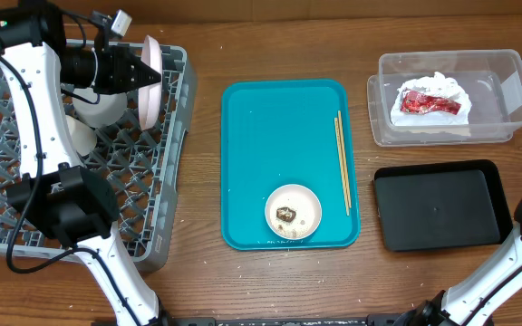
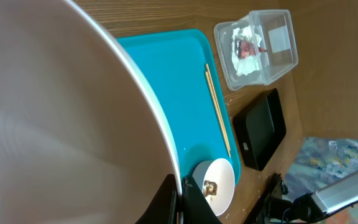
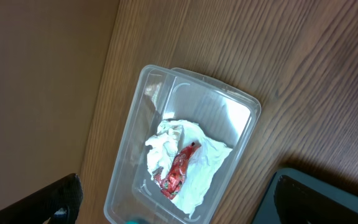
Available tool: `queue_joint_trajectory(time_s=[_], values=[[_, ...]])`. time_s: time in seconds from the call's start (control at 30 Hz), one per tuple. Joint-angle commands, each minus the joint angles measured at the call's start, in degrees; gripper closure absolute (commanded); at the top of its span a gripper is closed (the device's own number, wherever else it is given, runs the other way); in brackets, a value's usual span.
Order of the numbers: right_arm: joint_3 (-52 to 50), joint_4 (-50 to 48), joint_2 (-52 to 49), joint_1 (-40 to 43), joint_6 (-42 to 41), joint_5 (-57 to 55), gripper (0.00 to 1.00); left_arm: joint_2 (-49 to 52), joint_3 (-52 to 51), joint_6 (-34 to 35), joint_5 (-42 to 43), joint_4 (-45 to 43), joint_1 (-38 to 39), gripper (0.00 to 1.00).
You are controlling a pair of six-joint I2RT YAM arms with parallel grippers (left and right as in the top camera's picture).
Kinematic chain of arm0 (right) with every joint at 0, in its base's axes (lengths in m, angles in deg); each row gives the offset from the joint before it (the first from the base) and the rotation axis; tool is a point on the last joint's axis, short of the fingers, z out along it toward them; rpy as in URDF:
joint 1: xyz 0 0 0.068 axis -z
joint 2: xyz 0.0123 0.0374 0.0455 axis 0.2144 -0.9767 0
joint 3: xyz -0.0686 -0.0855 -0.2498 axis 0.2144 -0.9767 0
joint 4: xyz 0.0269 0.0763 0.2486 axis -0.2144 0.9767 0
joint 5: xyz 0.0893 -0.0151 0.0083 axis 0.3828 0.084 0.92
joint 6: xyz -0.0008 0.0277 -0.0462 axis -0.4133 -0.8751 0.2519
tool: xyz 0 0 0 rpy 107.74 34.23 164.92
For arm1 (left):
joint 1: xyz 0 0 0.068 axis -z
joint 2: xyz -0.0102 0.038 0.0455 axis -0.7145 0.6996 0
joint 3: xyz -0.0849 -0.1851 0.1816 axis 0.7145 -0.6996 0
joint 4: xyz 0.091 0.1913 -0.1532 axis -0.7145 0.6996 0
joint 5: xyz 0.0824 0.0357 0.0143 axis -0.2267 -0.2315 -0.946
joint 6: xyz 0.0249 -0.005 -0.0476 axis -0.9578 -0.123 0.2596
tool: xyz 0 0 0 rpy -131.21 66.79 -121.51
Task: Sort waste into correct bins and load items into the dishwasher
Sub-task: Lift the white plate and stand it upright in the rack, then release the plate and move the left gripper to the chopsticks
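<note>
The grey dish rack (image 1: pixel 178 127), far left of the teal tray (image 1: pixel 270 136), is only partly loaded. Your left hand (image 2: pixel 179 196) is clamped on the rim of the large white plate (image 1: pixel 152 80) and holds it upright over the rack's side nearer the teal tray. I judge that this plate is not yet set down. The clear tub (image 1: pixel 506 81), to the upper right of the teal tray, already has the crumpled napkin (image 1: pixel 435 86) with the red wrapper (image 1: pixel 429 102) in it, so I take that part of the sorting as done. The black tray (image 1: pixel 438 206), just right of the teal tray, has nothing in it. A white cup (image 1: pixel 98 107) stands in the rack, further from the teal tray than the plate.

What is left, as I judge it: the small dish (image 1: pixel 293 213) on the near end of the teal tray, the brown food bits (image 1: pixel 285 215) and pale crumbs in it, and the chopsticks (image 1: pixel 343 163) along the tray's right edge.

Some things are not clear. Beside the cup there is another white piece, half covered by your left arm; I cannot tell if it is the saucer. In the left wrist view the plate fills most of the picture. Of the right hand, both dark fingers show, and they are apart.
</note>
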Motion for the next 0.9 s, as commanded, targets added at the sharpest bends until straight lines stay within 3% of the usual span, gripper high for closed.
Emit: queue_joint_trajectory(time_s=[0.0, 0.2, 0.3, 0.43, 0.5, 0.53, 0.57, 0.73, 0.8, 0.87], values=[[1.0, -0.2, 0.8, 0.2, 0.3, -0.2, 0.0, 0.1, -0.7, -2.9, 1.5, 0.2, 0.2, 0.96], [1.0, -0.2, 0.8, 0.2, 0.3, -0.2, 0.0, 0.1, -0.7, -3.0, 1.5, 0.2, -1.2, 0.95], [1.0, -0.2, 0.8, 0.2, 0.3, -0.2, 0.0, 0.1, -0.7, -3.0, 1.3, -0.1, -2.4, 0.83], [1.0, -0.2, 0.8, 0.2, 0.3, -0.2, 0.0, 0.1, -0.7, -1.0, -1.4, -2.4, -4.5, 0.77], [1.0, -0.2, 0.8, 0.2, 0.3, -0.2, 0.0, 0.1, -0.6, -0.2, -1.9, -3.1, -5.7, 0.55], [1.0, -0.2, 0.8, 0.2, 0.3, -0.2, 0.0, 0.1, -0.6, 0.6, -1.9, -3.5, -6.1, 0.48], [1.0, -0.2, 0.8, 0.2, 0.3, -0.2, 0.0, 0.1, -0.5, 1.7, -1.9, -3.8, -6.4, 0.47], [1.0, -0.2, 0.8, 0.2, 0.3, -0.2, 0.0, 0.0, 3.7, 5.3, -1.9, -3.1, -7.4, 0.57], [1.0, -0.2, 0.8, 0.2, 0.3, -0.2, 0.0, -0.2, 7.2, 6.8, -1.9, -1.6, -7.6, 0.7], [1.0, -0.2, 0.8, 0.2, 0.2, -0.2, 0.0, -0.7, 11.0, 7.3, -1.9, 0.2, -7.4, 0.89]])
